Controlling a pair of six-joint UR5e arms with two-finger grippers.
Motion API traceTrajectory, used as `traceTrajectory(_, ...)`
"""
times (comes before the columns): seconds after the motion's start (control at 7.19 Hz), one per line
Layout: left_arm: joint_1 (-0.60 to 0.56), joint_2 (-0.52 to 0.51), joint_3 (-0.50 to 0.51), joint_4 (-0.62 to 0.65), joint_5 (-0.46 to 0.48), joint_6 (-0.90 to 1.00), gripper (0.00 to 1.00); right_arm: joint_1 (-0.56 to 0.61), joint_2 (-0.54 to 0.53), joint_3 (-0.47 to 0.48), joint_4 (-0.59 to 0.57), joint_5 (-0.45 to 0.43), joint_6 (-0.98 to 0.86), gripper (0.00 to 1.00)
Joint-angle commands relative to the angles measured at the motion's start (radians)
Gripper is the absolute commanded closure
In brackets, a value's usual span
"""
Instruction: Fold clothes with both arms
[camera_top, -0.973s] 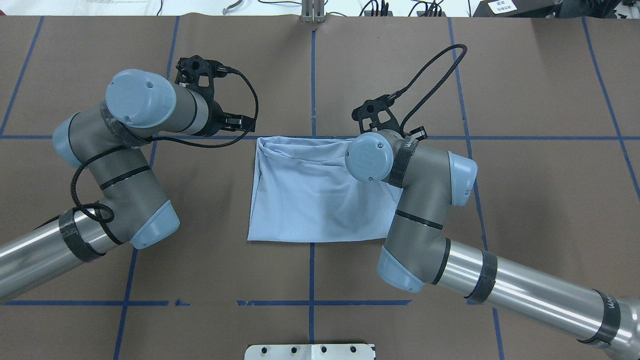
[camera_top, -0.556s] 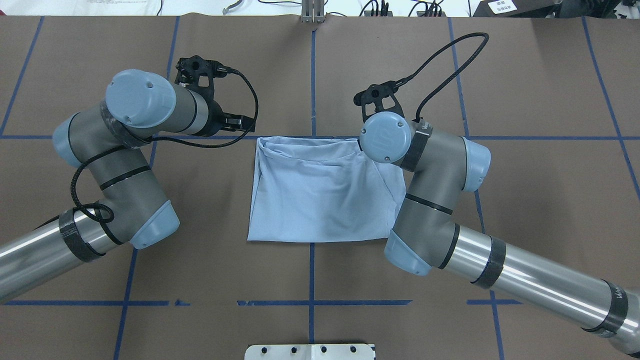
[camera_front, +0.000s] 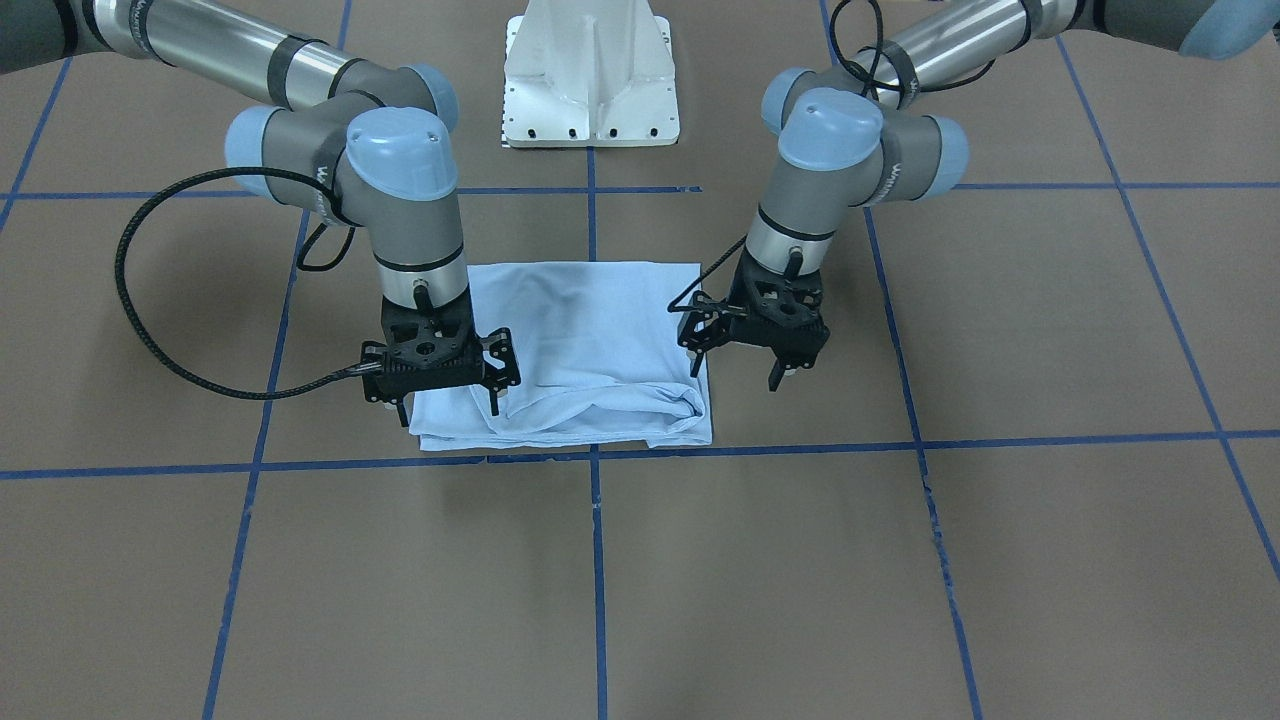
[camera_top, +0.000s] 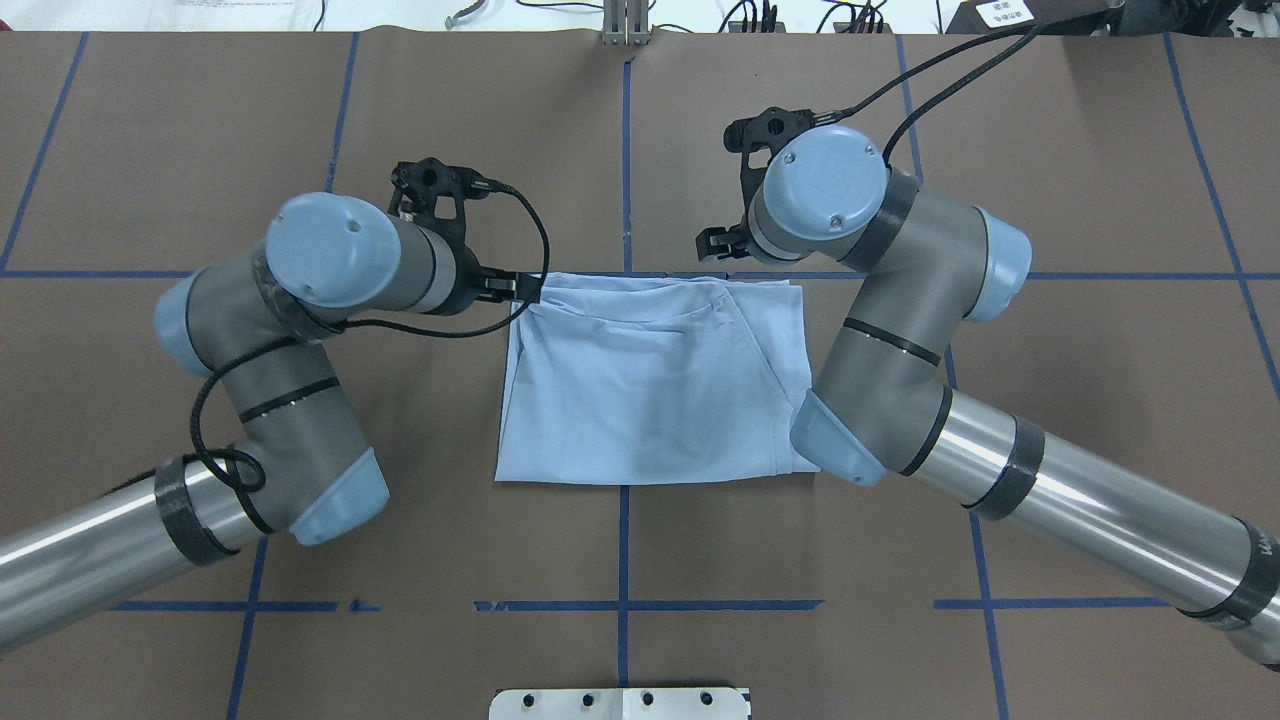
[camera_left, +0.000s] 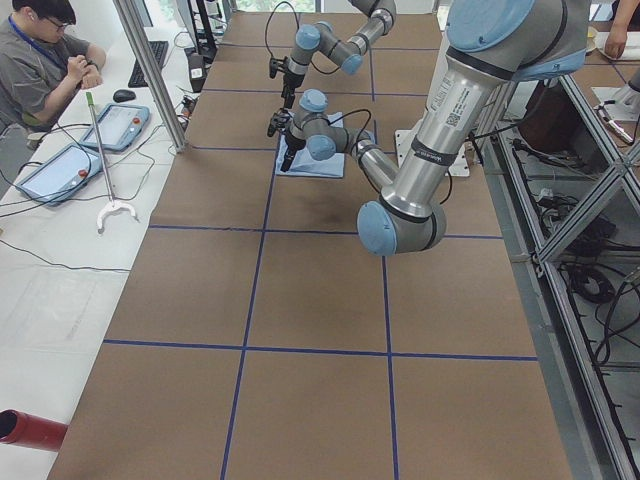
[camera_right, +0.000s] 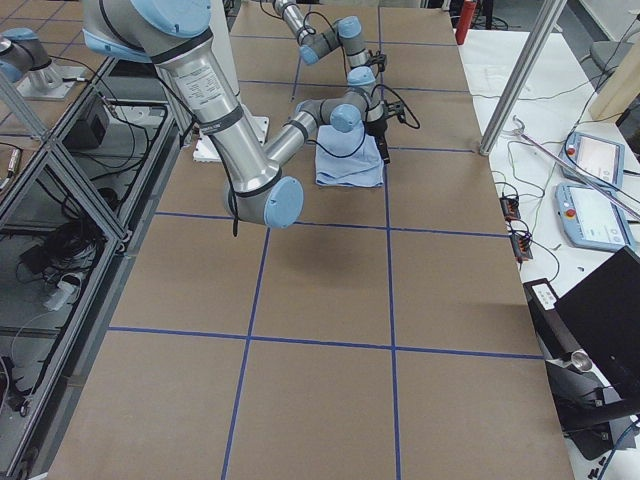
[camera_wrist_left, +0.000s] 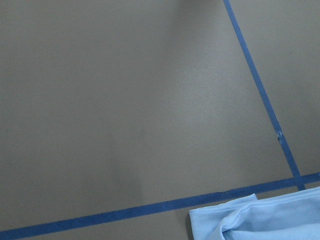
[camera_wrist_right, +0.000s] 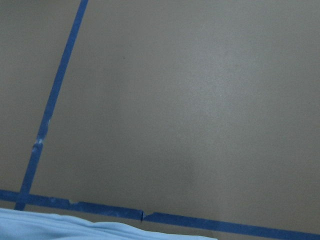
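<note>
Exterior front-facing: left pincer (camera_front: 735, 378) and right pincer (camera_front: 450, 412) both spread, T-shirt (camera_front: 590, 340) corners beneath them (half-folded, I'd say). Next, descend and pinch.

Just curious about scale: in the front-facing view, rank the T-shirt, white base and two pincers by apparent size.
1. T-shirt
2. white base, top cropped
3. left pincer and right pincer: too alike to rank

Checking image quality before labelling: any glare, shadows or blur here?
Overhead: glare streaks on the silver tube of the right arm; T-shirt evenly lit, sharp. Left wrist view: slightly soft, faint shadow on the table. Front-facing: only diffuse shadows.
</note>
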Motion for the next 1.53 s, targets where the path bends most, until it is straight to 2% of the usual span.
traceTrajectory(0.0, 0.113, -0.021, 0.004, 0.024, 0.069, -0.034, 0.00, 0.037, -0.005, 0.008, 0.001, 0.041, -0.004, 0.00)
traceTrajectory(0.28, 0.116, -0.041, 0.065, 0.024, 0.072, -0.030, 0.00, 0.037, -0.006, 0.008, -0.001, 0.038, -0.002, 0.00)
traceTrajectory(0.56, 0.096, -0.064, 0.111, 0.024, 0.116, -0.030, 0.00, 0.037, -0.009, 0.009, -0.001, 0.035, -0.002, 0.00)
traceTrajectory(0.7, 0.060, -0.087, 0.143, 0.024, 0.115, -0.030, 0.00, 0.037, -0.011, 0.009, -0.001, 0.033, -0.002, 0.00)
traceTrajectory(0.97, -0.025, -0.196, 0.357, 0.009, 0.117, -0.017, 0.00, 0.037, -0.014, 0.015, -0.002, 0.033, -0.001, 0.00)
traceTrajectory(1.39, -0.183, -0.192, 0.429, 0.001, 0.110, 0.159, 0.00, 0.037, -0.020, 0.014, -0.001, 0.033, -0.002, 0.00)
